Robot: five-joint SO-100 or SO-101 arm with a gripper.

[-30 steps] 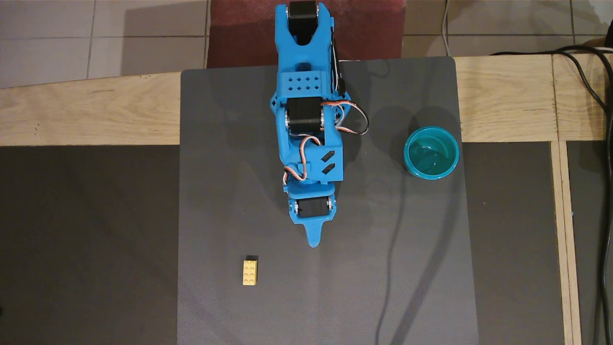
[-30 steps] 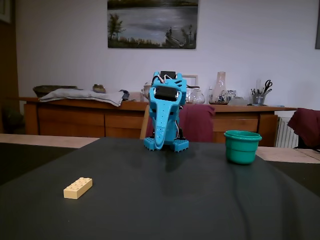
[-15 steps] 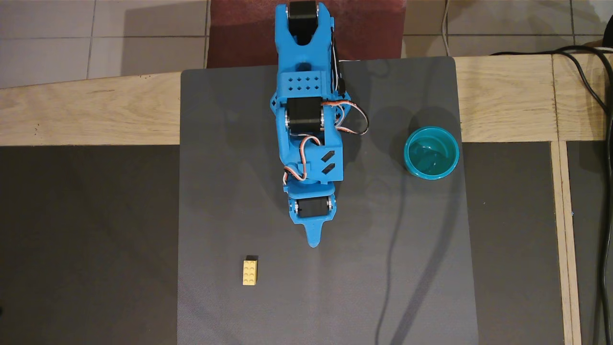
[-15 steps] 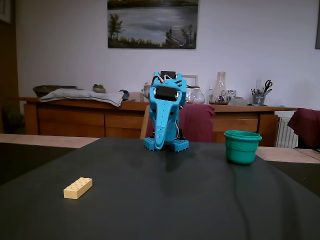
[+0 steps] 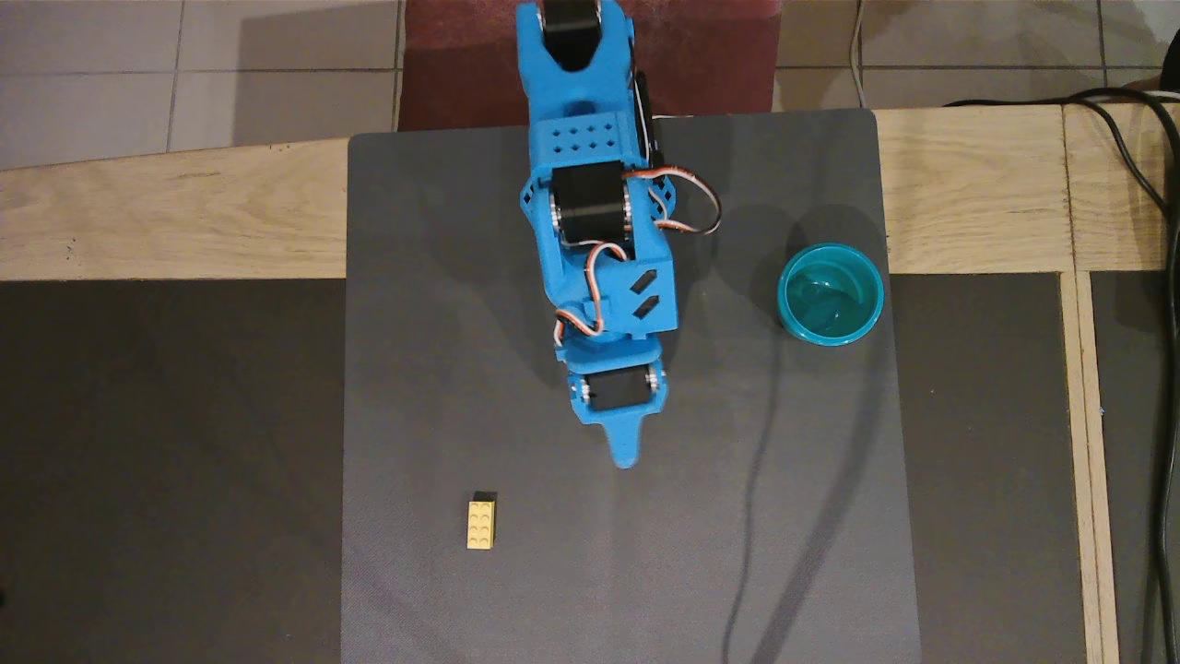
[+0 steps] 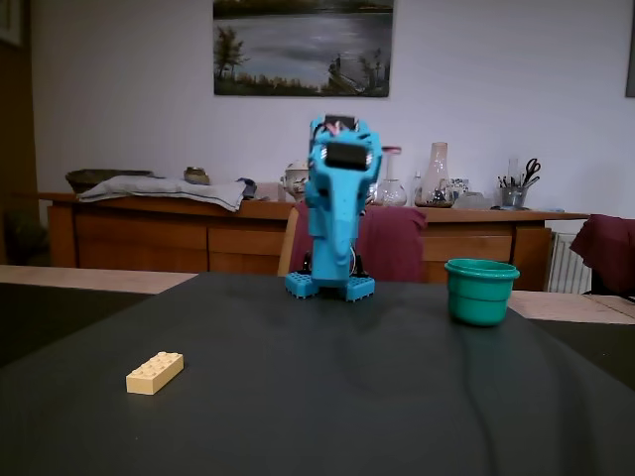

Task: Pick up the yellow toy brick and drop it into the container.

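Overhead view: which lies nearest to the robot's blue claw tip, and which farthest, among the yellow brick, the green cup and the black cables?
From the gripper:
1. The yellow toy brick, lower left on the grey mat.
2. The container, upper right at the mat's edge.
3. The black cables, far right edge.

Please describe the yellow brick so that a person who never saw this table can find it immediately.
In the overhead view, start from the large grey mat on the wooden table. The blue robot arm reaches down its middle, and the yellow toy brick lies alone on the mat, below and left of the gripper. It is the only yellow thing, small and studded, far from the round teal container at the mat's right edge.
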